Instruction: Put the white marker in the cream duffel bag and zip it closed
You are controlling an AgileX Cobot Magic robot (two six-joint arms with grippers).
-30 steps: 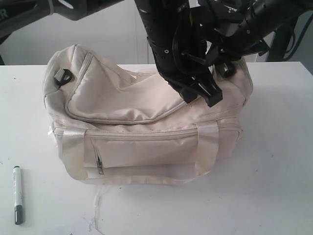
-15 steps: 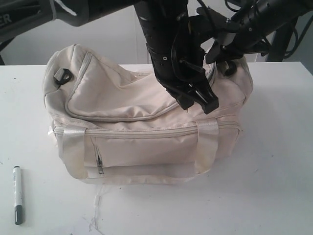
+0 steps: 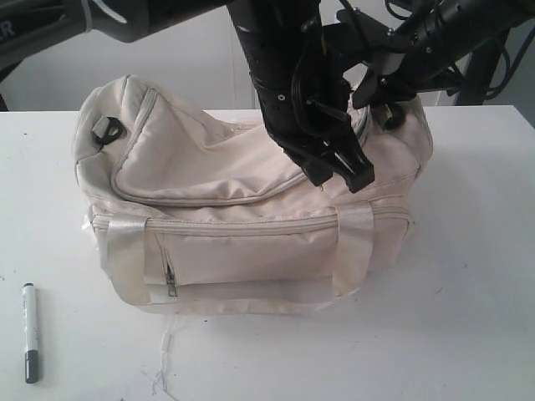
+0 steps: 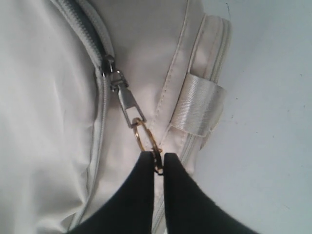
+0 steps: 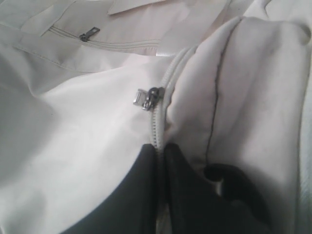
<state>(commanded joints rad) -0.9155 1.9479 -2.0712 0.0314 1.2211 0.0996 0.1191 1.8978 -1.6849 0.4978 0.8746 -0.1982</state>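
Marker (image 3: pixel 30 332) sits on the tabletop (image 3: pixel 468 317) left of the bag (image 3: pixel 234 242), so we're at unzipping. Left tool (image 4: pixel 157 157) pinches the zip's gold ring (image 4: pixel 145 138); right tool (image 5: pixel 160 148) is closed, seemingly nipping the seam. Next: a steady pull along the zip.

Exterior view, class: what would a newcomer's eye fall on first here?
A cream bag fills the middle of the white table, with two black arms crowded over its top. The left claw pinches the gold ring on its zip, while a white marker lies at the picture's lower left.
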